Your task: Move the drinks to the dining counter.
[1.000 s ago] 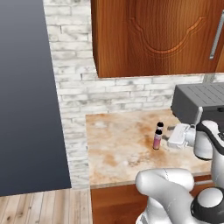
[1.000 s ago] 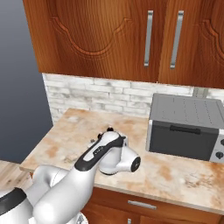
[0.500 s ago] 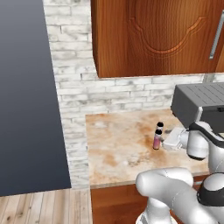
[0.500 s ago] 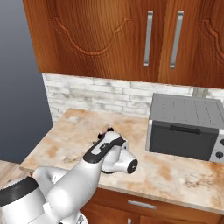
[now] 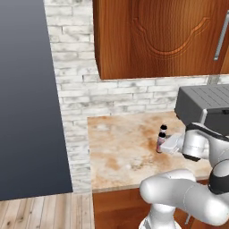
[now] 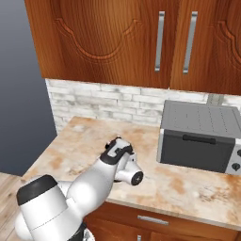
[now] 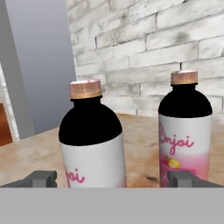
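Observation:
Two tiny pink bottles with dark shoulders stand side by side on a mottled marble worktop (image 5: 116, 152) by the brick wall. The nearer bottle (image 5: 160, 142) (image 7: 92, 144) sits between my fingertips (image 7: 41, 178) in the hand view. The second bottle (image 5: 163, 130) (image 7: 186, 131) stands just behind it, off to the right. My gripper (image 5: 171, 144) (image 7: 111, 179) is open, level with the worktop, its jaws wide on either side of the nearer bottle without touching it. In the right base view my hand (image 6: 120, 150) covers both bottles. The maroon bottle, the black bottle and the dining counter are out of view.
A grey toaster oven (image 5: 205, 105) (image 6: 202, 141) stands on the worktop right of the bottles. Wooden wall cabinets (image 6: 160, 42) hang overhead. A dark grey panel (image 5: 27, 98) closes the left side, with wood floor (image 5: 44, 217) below it.
My hand has slid a little closer to the two bottles. Neither bottle has moved.

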